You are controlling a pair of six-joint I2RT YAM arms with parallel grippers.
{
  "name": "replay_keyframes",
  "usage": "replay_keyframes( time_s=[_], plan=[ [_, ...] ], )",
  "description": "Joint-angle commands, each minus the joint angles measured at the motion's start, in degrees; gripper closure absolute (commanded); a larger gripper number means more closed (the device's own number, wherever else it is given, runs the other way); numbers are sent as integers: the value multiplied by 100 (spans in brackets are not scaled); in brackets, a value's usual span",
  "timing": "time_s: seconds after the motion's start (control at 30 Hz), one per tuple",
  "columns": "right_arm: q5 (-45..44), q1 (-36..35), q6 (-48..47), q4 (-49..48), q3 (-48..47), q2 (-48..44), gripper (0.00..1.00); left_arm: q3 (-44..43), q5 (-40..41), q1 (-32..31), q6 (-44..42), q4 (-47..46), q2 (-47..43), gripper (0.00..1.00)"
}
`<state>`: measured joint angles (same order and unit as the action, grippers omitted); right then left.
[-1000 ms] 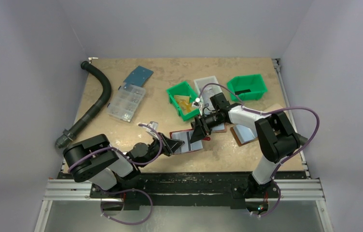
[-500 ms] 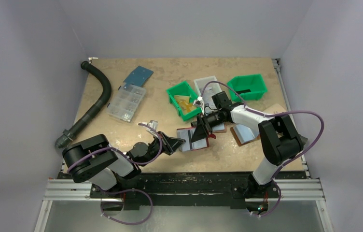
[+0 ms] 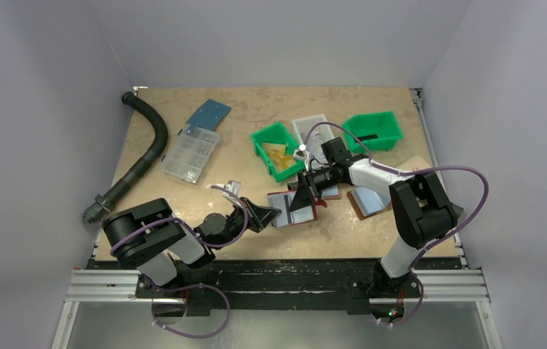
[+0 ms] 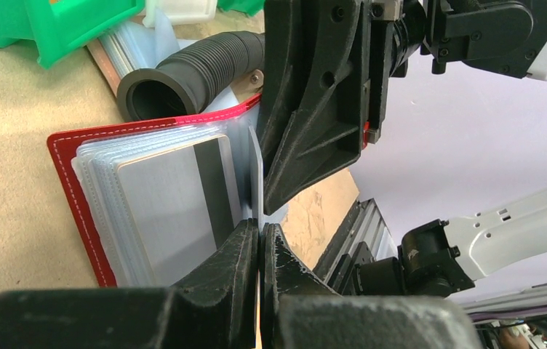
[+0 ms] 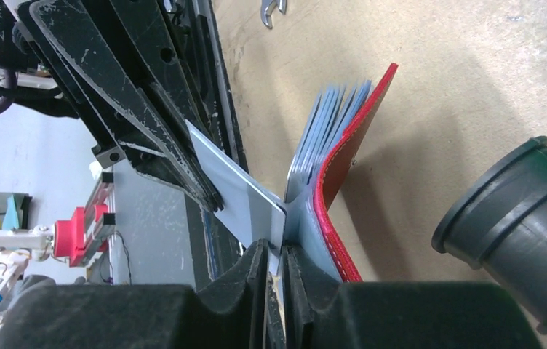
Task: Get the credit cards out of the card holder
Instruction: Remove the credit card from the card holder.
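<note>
The card holder (image 3: 290, 211), red with pale blue-grey pockets, lies half open between both arms. In the left wrist view a silver credit card (image 4: 172, 207) with a dark stripe sits in its top pocket, inside the red cover (image 4: 74, 203). My left gripper (image 4: 260, 236) is shut on a thin pale leaf (image 4: 254, 171) standing up from the spine. In the right wrist view that pale sheet (image 5: 238, 190) runs from the left fingers (image 5: 183, 171) to my right gripper (image 5: 276, 254), which pinches its corner beside the red cover (image 5: 347, 156). Whether the sheet is a card or a pocket is unclear.
A black ribbed tube end (image 4: 183, 80) lies just beyond the holder. Two green bins (image 3: 276, 149) (image 3: 372, 131), a clear tray (image 3: 313, 129) and brown folders (image 3: 366, 200) are behind and to the right. A compartment box (image 3: 190, 154), blue pad (image 3: 209, 114) and long hose (image 3: 147, 142) are at the left.
The right gripper's jaws have narrowed onto the pale sheet. The holder slid slightly right and its right flap lifted. The left gripper stayed shut.
</note>
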<state>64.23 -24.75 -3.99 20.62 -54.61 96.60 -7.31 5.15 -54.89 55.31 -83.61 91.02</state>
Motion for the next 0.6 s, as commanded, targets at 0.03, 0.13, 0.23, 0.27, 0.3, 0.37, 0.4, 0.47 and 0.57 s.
replay_keyframes(
  time_s=[0.03, 0.13, 0.23, 0.27, 0.3, 0.37, 0.4, 0.47, 0.57],
  plan=[
    [806, -153, 250, -456, -76, -279, 90, -251, -144, -140, 55, -1575, 57, 100],
    [784, -145, 227, -463, -68, -315, 97, -174, -42, -139, 37, -1515, 48, 100],
    [784, -123, 181, -477, -59, -355, 100, -61, 69, -132, 18, -1371, -22, 100],
    [784, -118, 167, -473, -54, -360, 100, -34, 88, -135, 12, -1304, -55, 100],
    [780, -111, 156, -472, -50, -370, 100, -3, 115, -134, 3, -1251, -91, 98],
    [755, -100, 138, -479, -50, -382, 100, 34, 145, -132, -17, -1116, -199, 92],
    [746, -100, 129, -477, -42, -384, 100, 36, 160, -127, -38, -1020, -252, 90],
    [732, -87, 111, -464, -41, -384, 100, 28, 166, -127, -81, -784, -391, 84],
    [694, -67, 62, -444, -41, -417, 100, 28, 157, -127, -186, -395, -650, 78]
  ],
)
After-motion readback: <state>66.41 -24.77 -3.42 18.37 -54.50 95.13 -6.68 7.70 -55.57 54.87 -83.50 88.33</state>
